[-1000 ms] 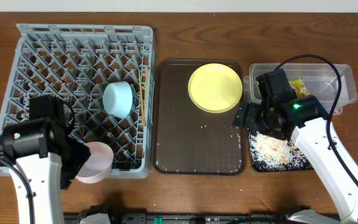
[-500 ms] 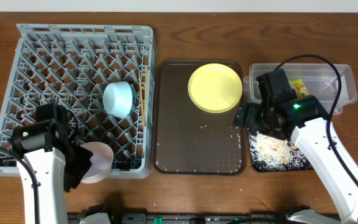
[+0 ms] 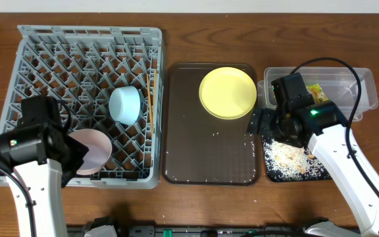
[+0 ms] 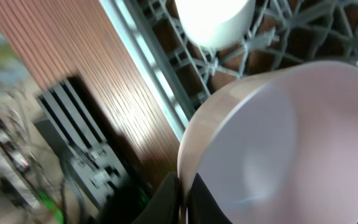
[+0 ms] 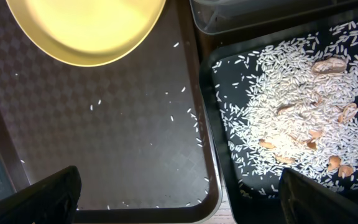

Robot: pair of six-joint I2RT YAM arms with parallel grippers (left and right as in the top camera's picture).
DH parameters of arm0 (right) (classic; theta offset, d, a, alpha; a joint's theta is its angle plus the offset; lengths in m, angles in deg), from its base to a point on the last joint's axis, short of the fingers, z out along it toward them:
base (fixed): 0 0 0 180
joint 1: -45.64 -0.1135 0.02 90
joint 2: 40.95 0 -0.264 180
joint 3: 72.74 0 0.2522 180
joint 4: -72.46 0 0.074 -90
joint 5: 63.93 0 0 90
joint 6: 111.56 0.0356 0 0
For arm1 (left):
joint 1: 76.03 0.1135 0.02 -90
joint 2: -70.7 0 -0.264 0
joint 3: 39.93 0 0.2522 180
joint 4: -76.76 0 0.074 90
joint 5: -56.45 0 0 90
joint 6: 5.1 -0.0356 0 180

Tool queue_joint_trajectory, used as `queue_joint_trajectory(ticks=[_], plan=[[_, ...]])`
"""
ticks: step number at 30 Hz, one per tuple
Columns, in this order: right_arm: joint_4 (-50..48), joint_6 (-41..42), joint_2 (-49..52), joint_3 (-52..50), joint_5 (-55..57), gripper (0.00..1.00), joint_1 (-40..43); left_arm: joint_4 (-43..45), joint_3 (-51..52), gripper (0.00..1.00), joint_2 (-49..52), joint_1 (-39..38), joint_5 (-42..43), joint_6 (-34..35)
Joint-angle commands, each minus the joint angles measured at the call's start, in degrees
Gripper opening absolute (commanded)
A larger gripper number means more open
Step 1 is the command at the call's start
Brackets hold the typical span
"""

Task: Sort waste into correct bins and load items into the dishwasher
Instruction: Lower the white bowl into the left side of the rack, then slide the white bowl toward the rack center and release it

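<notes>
Pinkish-white bowl (image 3: 91, 150) is tilting at lower left, left gripper (image 4: 180, 198) pinching only its rim, prob. risking a slip or snagging dishwasher (image 3: 45, 59) pegs. Right gripper (image 5: 185, 196) is hovering, spread wide.
</notes>
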Motion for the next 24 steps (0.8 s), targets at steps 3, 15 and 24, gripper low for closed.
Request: queue_joint_trajectory(ticks=[3,15,24], plan=[[0.0,-0.9,-0.3,0.0,-0.2,0.99,0.1,3.7,-1.2,0.07,0.3,-6.3,-17.7,-7.8],[-0.1,-0.9,-0.3,0.0,-0.2,0.99,0.1,5.7,-0.7,0.08,7.6,-28.9,-49.4,-9.3],[-0.2,-0.9,-0.3,0.0,-0.3,0.99,0.1,3.8,-0.7,0.08,20.0,-37.4,-54.6,-9.3]])
